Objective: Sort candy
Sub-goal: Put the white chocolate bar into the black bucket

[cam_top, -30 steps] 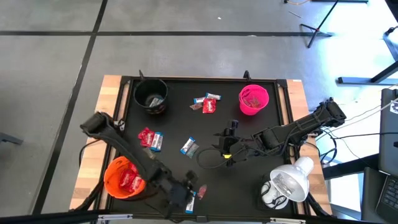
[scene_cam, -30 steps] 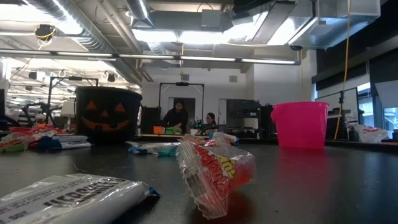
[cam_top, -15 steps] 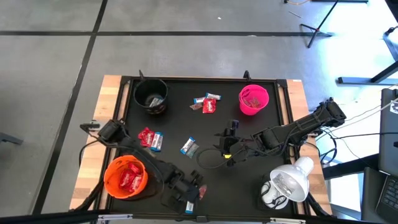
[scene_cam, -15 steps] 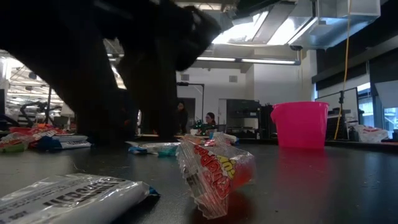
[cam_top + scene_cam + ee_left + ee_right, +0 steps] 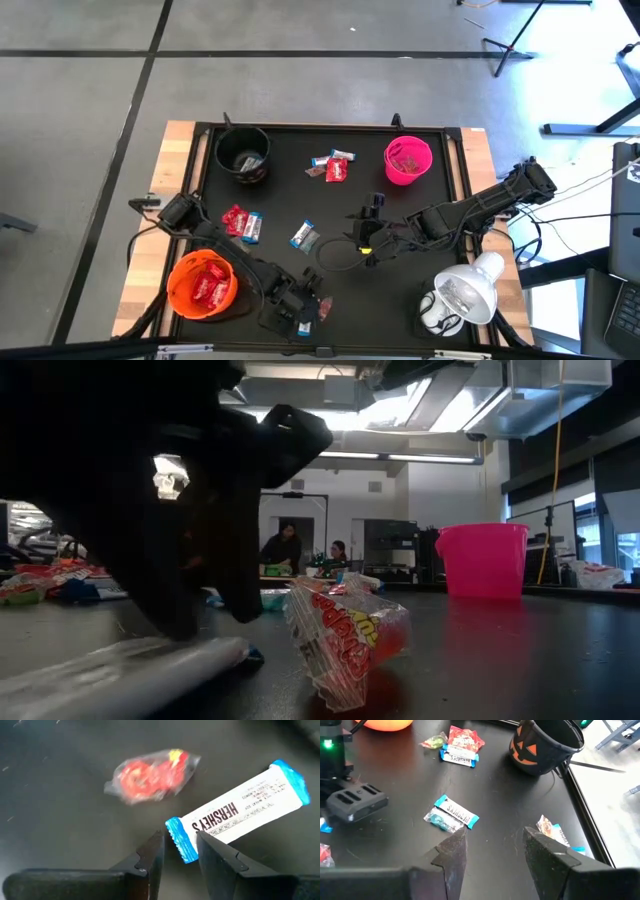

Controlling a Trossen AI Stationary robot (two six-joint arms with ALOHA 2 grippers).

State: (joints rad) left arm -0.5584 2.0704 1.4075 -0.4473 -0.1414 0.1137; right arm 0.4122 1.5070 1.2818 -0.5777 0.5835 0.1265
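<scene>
The left pincer, part open and empty beside the orange bowl, straddles a blue-and-white candy; next, close and lift

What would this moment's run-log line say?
left gripper: open, straddling end of blue-and-white Hershey's bar | red candy: beside it | right gripper: open, idle mid-table

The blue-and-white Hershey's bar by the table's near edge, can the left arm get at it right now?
Probably yes. The left gripper is open, with one end of the Hershey's bar at the gap between its fingers. The red candy lies apart, so nothing blocks the approach.
</scene>
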